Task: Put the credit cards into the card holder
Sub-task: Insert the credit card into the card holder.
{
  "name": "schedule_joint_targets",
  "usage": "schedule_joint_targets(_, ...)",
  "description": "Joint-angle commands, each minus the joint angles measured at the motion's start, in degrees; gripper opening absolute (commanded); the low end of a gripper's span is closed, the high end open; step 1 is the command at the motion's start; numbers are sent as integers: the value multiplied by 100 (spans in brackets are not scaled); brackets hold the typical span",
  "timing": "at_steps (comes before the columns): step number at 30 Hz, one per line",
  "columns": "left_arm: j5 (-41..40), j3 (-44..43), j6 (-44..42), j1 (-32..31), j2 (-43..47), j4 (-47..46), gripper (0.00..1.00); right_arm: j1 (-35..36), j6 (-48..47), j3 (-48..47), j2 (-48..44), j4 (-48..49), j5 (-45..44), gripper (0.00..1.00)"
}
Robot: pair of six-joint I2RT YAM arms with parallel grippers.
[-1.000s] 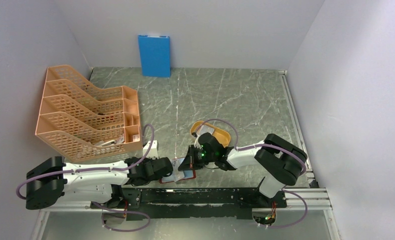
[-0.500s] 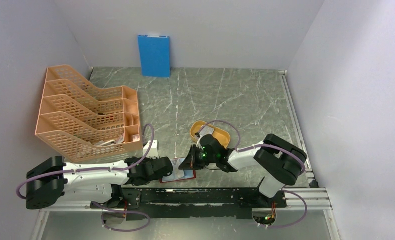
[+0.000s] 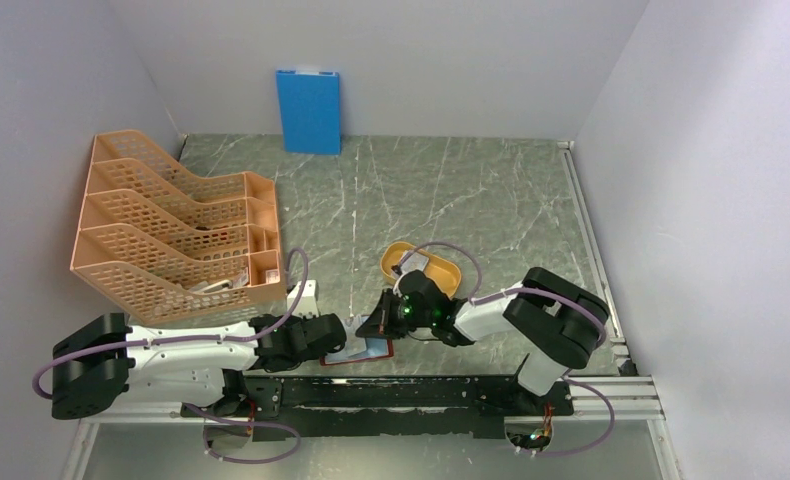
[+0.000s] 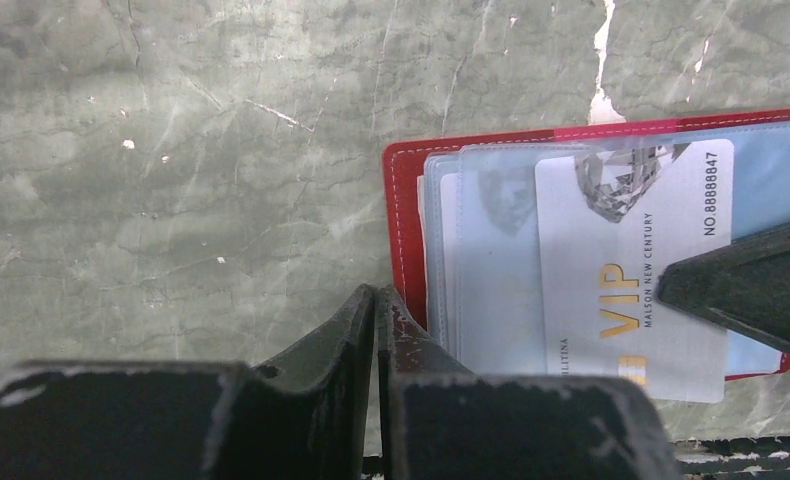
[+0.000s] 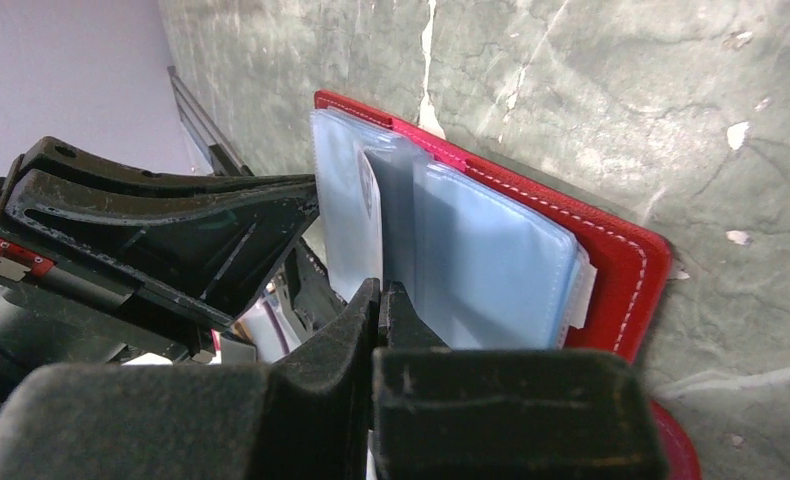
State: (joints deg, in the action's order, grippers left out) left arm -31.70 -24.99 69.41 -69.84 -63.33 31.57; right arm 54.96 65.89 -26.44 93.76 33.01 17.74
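Lying open and flat on the grey-green marbled desk (image 3: pixel 471 190), close to its near edge between the two arms, the dark-red card holder (image 4: pixel 403 200) shows its stitched cover and a fan of clear plastic sleeves (image 5: pixel 491 260). A white credit card (image 4: pixel 621 270), printed with gold VIP lettering and a number along one edge, is held over those sleeves with its upper part uncovered; whether any of it sits inside a pocket cannot be told. A second pale blue card or sleeve shows beneath it at the far side of the holder. The left pincer (image 4: pixel 376 300) is closed, its two fingers pressed together with only a thin slit between them, and their tips meet the holder's outer edge; whether that edge is pinched between them cannot be told. The right pincer (image 5: pixel 381 295) is closed too, holding the VIP card by its edge between its tips, above the sleeves, and from the left wrist view one of its dark fingers lies across the VIP card. Beyond the right pincer sits a yellow-orange oval tray (image 3: pixel 441 262) with a pale item inside, too small to make out. An orange mesh file rack (image 3: pixel 171 230) stands at the left of the desk, and a blue board (image 3: pixel 309 110) leans upright against the back wall.
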Motion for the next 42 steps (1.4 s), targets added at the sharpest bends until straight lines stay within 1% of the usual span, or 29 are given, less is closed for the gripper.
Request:
schedule_joint_targets(1,707,260,47,6,-184,-247,12,145,112,104,151,-50,-327,0)
schedule_joint_targets(14,780,320,40,6,-261,-423,11,394,282,76,274,-40,-456,0)
schedule_joint_targets(17,764,308,64,6,-277,-391,11,399,271,105,132,-142,-512,0)
schedule_joint_targets(18,762,306,64,6,-272,-377,11,399,262,111,47,-228,-555,3)
schedule_joint_targets(19,750,305,64,6,-262,-364,11,401,228,108,-41,-317,-586,9)
schedule_joint_targets(21,737,310,66,6,-222,-340,11,396,134,83,-201,-513,-648,29)
schedule_joint_targets(24,718,320,80,6,-165,-336,11,397,39,7,-374,-827,-722,43)
schedule_joint_targets(26,718,328,86,6,-147,-350,11,396,-15,-55,-433,-995,-728,49)
schedule_joint_targets(32,790,338,47,6,-188,-469,11,420,-110,-263,-312,-1266,-643,51)
schedule_joint_targets(38,951,431,-6,6,-46,-778,10,564,-167,-551,-32,-1394,-544,50)
schedule_joint_targets(42,942,431,-8,6,13,-773,10,625,-214,-678,73,-1457,-517,49)
